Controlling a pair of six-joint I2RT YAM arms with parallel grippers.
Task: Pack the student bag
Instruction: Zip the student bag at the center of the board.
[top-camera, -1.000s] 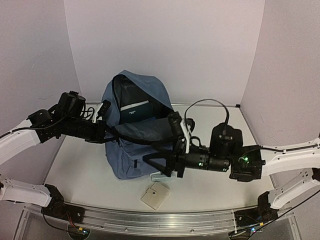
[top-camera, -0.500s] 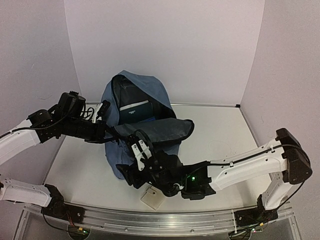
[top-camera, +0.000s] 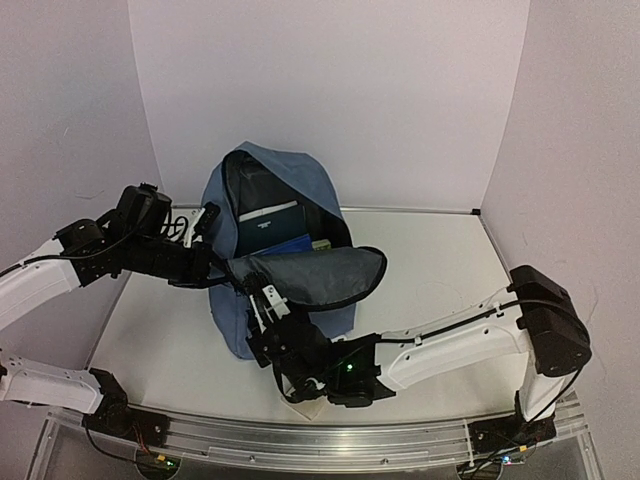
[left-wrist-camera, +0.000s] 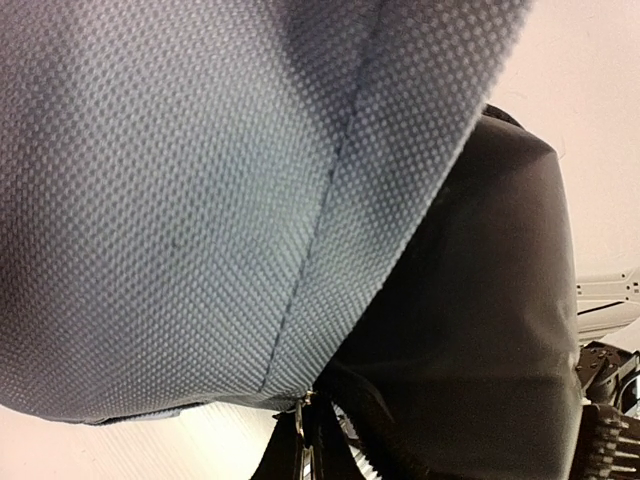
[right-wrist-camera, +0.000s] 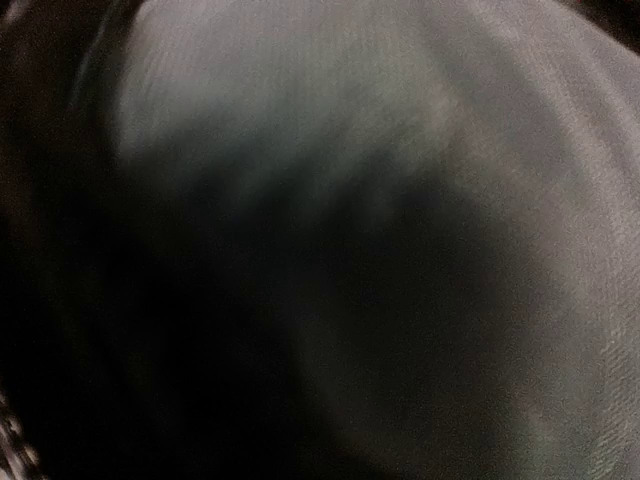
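The slate-blue student bag (top-camera: 290, 170) stands open at the back left of the table. Its grey-lined flap (top-camera: 320, 275) hangs forward over the front. My left gripper (top-camera: 213, 262) is shut on the flap's left edge, and in the left wrist view the blue fabric (left-wrist-camera: 180, 200) and black zipper edge run right into the left gripper (left-wrist-camera: 312, 425). My right arm lies low across the table front. The right gripper (top-camera: 266, 303) is at the flap's left end, close beside the left gripper, and its jaws cannot be read. The right wrist view is filled by blurred grey fabric (right-wrist-camera: 400, 200).
Inside the bag stand a dark teal book with a white label (top-camera: 268, 222), a blue item (top-camera: 291, 244) and a small object (top-camera: 322, 244). A beige flat square (top-camera: 303, 407) lies near the front edge, mostly under my right arm. Walls close in on the left, back and right.
My right arm has swung left and down to the flap's left end. The flap has dropped forward, lining up. A blue item now shows inside the bag.
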